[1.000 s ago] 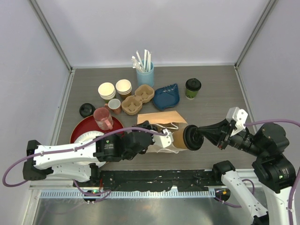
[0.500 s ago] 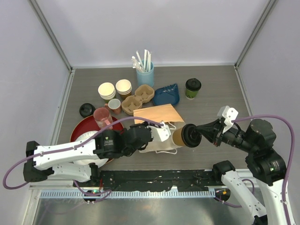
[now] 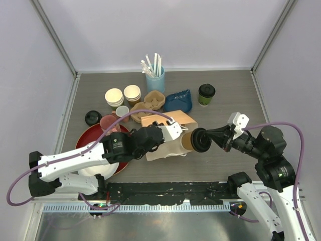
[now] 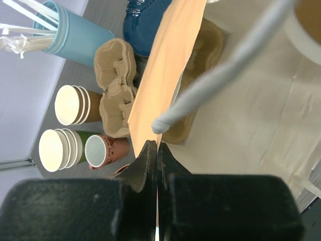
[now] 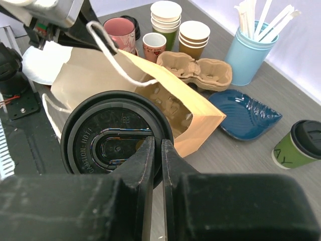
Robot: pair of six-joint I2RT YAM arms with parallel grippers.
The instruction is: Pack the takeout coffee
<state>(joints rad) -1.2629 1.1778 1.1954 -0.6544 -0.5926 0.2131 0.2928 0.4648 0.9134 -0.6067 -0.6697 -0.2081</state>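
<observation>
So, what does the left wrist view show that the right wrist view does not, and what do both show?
Only the left wrist view shows the left hand closed on the paper bag's edge from close up. Only the right wrist view shows the right hand gripping the brown cup by its black lid, and the green cup standing upright, apart from the rest. Both show the bag, the blue straw holder, the stacked cups, the cardboard carrier and the blue dish.

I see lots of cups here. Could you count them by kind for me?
Lidded cups: 2, brown cup and green cup
Open cup stacks: 2
Lone open cup: 1
Pink mug: 1
Blue straw holder: 1
Total: 7
</observation>
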